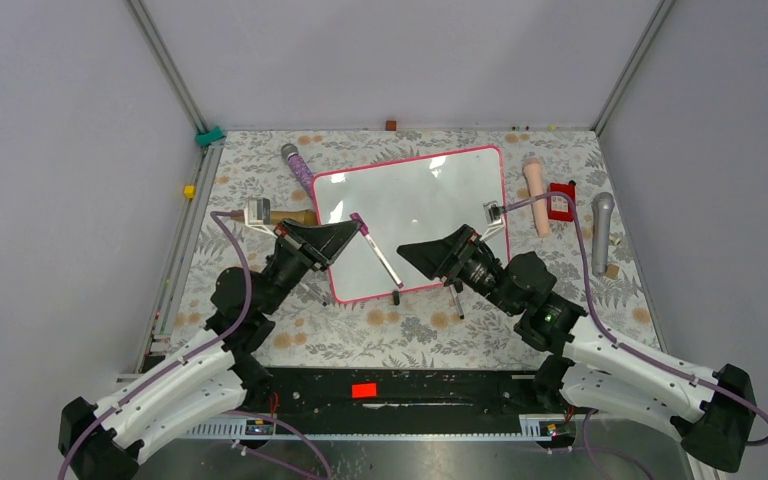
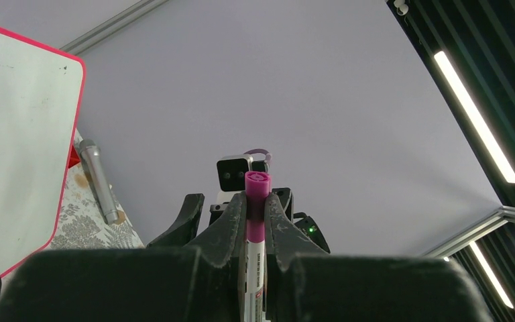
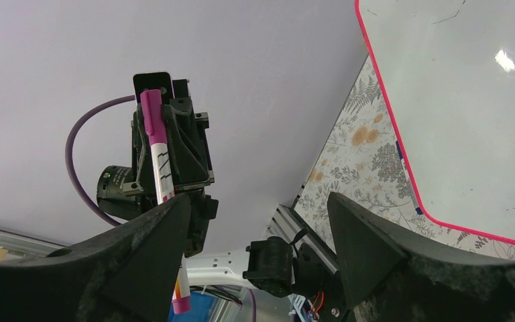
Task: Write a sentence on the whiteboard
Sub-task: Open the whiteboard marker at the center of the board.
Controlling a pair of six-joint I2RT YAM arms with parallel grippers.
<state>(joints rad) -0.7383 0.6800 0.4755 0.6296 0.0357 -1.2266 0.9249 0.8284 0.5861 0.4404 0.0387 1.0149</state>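
Whiteboard [image 1: 430, 195] lies mid-table, blank, so nothing is written yet. Left claw [image 1: 357, 226], over the whiteboard's left edge, is clamped on a marker [image 1: 381, 256], cap seemingly on. Right claw [image 1: 405, 250], over the whiteboard's near part, is apart and empty. Uncapping and all writing remain.

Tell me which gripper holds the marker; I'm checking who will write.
The left gripper: its fingers are shut on the pink-capped marker. The right gripper stands wide open with nothing between its fingers.
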